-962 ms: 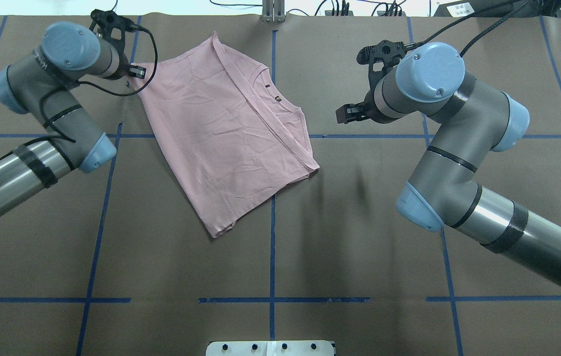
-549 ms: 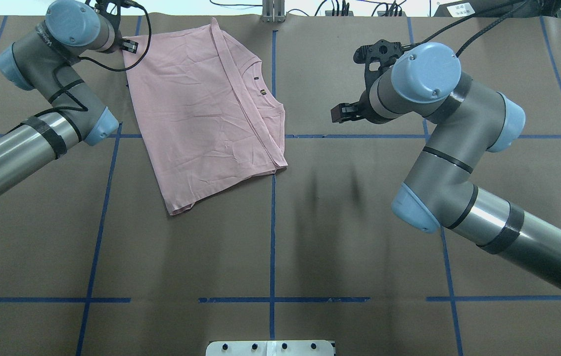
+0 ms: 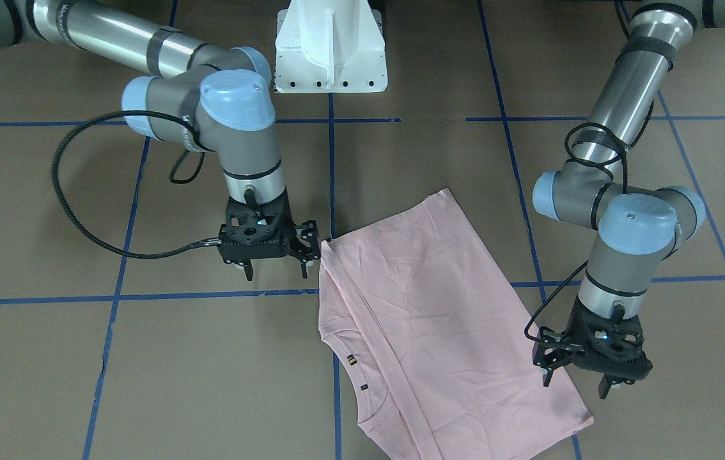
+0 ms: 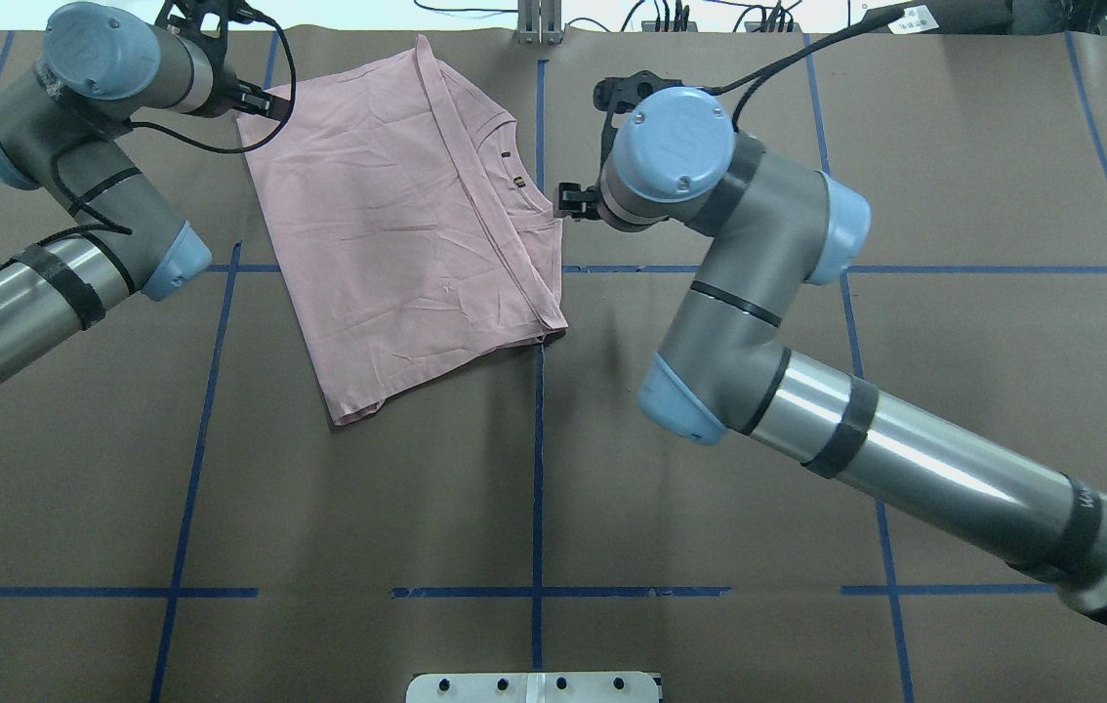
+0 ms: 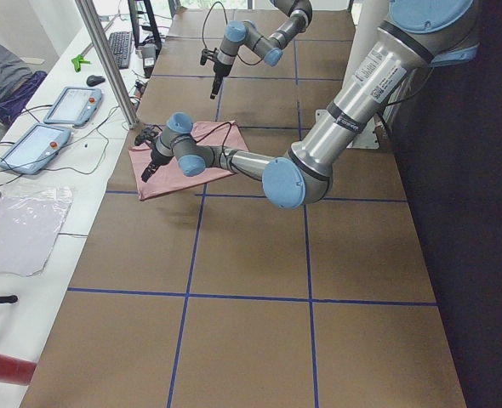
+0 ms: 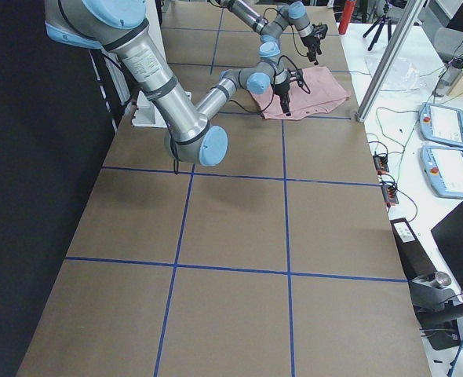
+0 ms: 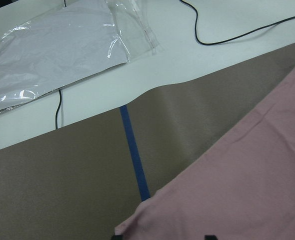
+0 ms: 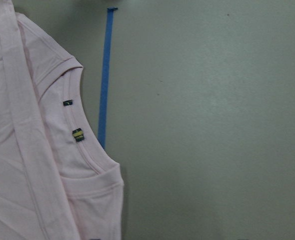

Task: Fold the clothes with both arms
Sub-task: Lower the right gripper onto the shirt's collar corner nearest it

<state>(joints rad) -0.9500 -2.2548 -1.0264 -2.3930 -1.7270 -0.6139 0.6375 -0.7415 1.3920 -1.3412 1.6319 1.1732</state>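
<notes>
Since the last half-second leaves the pale pink short-sleeved knit T-shirt [image 4: 397, 215] unmoved, already folded over on the far-left part of the brown paper-covered table with blue tape lines [image 4: 710, 469], we read the dragging as finished. Nearest us, its hem corner points toward the robot. Further on, the right arm's black two-finger gripper [image 3: 276, 273] has swung in just beside the ribbed round collar [image 4: 514, 166], fingers apart, holding nothing. Farthest, the left arm's black two-finger gripper [image 3: 573, 383] hovers at the shirt's far corner, fingers spread too, the cloth let go. We judge both arms are placed for the next fold.
</notes>
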